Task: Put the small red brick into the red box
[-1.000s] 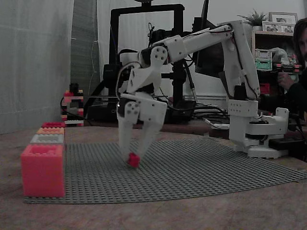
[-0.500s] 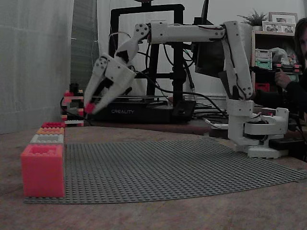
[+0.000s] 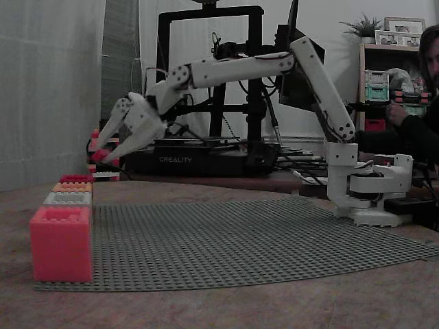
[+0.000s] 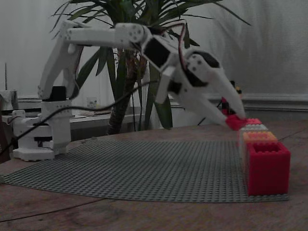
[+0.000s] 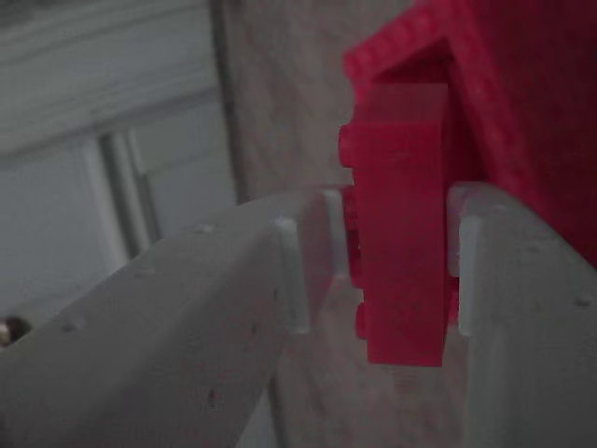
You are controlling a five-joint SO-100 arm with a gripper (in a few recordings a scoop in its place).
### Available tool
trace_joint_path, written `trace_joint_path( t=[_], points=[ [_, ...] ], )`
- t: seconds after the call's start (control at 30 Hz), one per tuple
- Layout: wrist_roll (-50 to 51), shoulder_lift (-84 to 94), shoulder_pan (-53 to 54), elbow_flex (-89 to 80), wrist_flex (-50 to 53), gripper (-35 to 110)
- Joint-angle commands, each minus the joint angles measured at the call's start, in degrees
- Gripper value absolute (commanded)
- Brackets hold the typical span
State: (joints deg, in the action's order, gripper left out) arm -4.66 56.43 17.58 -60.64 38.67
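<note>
Small red brick: I see the tiny bright red oblong toy brick (image 5: 396, 224) clamped between the two white fingertips, well above the table; it also shows at the tips in both fixed views (image 3: 99, 155) (image 4: 235, 121).
Claw: my white two-finger gripper (image 3: 103, 152) is clenched on the small red brick, tips angled downward, at the end of the outstretched white arm (image 3: 240, 67); in a fixed view it hangs over the far end of the box row (image 4: 234, 120).
Red box: the deep crimson brick-built box with the studded rim (image 3: 75, 179) sits at the far end of the row in a fixed view; from the wrist I see its dark red wall (image 5: 532, 103) right behind the brick. I cannot tell whether the brick is directly over its opening.
Other boxes: an orange box (image 3: 72, 187), a grey box (image 3: 67, 199) and a paler pink-red box (image 3: 61, 243) line up nearer the camera.
Base: all four stand along the edge of a grey studded baseplate (image 3: 260, 240).
</note>
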Motion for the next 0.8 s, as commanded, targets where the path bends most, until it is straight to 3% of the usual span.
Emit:
trace_joint_path(
  t=[0.0,0.77],
  points=[
    [-1.23,-1.49,0.62,10.63,-1.93,0],
    [-5.10,-13.45,-4.13,23.82,-0.44,10]
  ],
)
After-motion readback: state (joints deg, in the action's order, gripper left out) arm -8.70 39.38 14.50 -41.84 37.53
